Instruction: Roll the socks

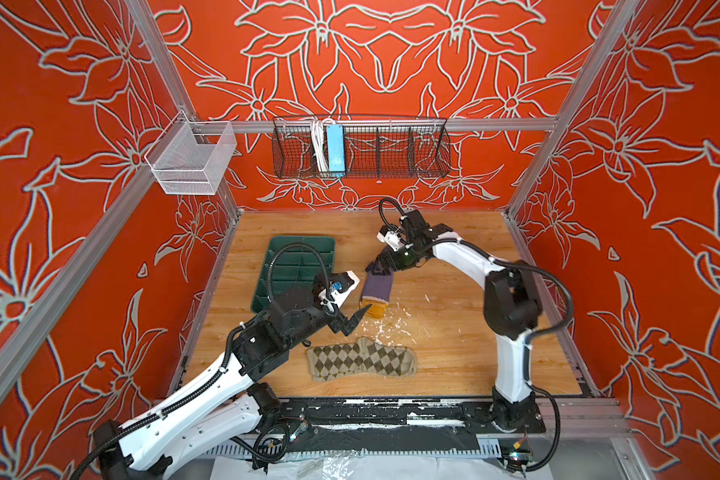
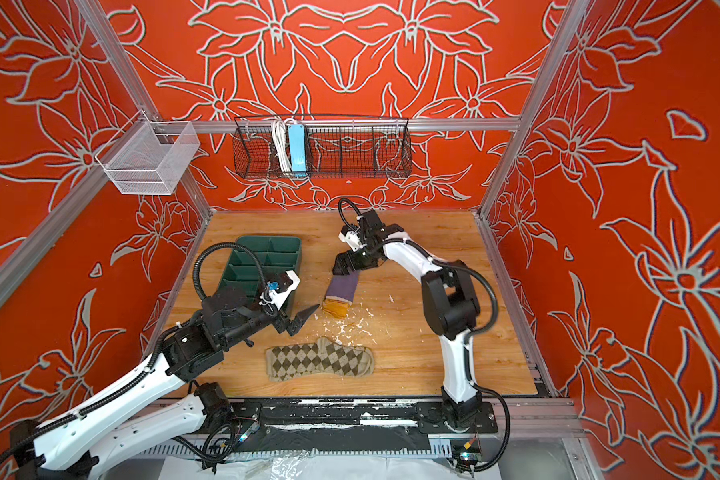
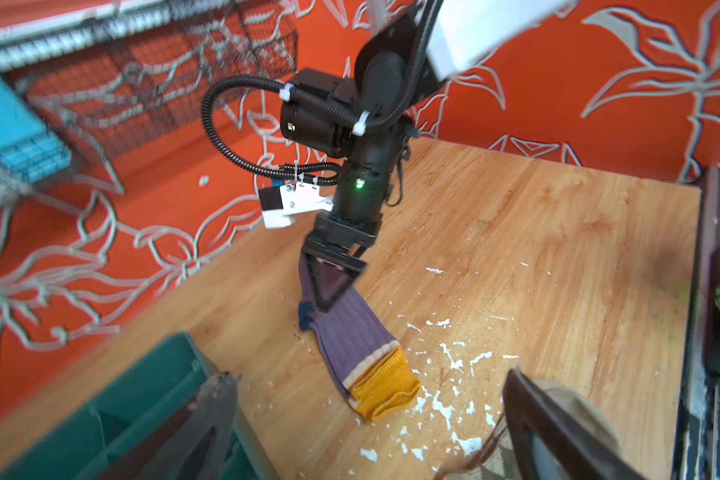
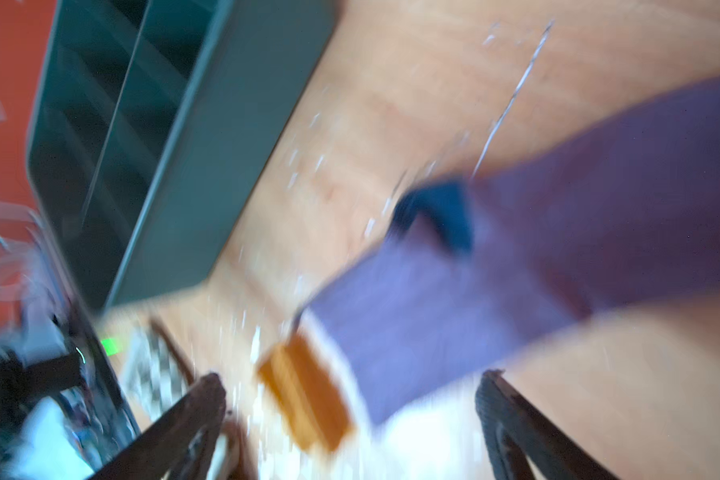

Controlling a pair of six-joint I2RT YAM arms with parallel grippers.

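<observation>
Argyle sock (image 1: pixel 360 362) sideways, purple sock (image 1: pixel 376 286) front-to-back

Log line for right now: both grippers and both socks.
left gripper: open, by cuff end of purple sock | right gripper: open, over its foot end | diamond-pattern sock: flat, untouched

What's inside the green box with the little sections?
The sections of the green box that show hold nothing. The left arm and its cable cover the near corner, so those sections are hidden.

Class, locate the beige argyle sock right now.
In both top views the argyle sock lies flat at the front centre of the table, in front of the purple sock.
</observation>
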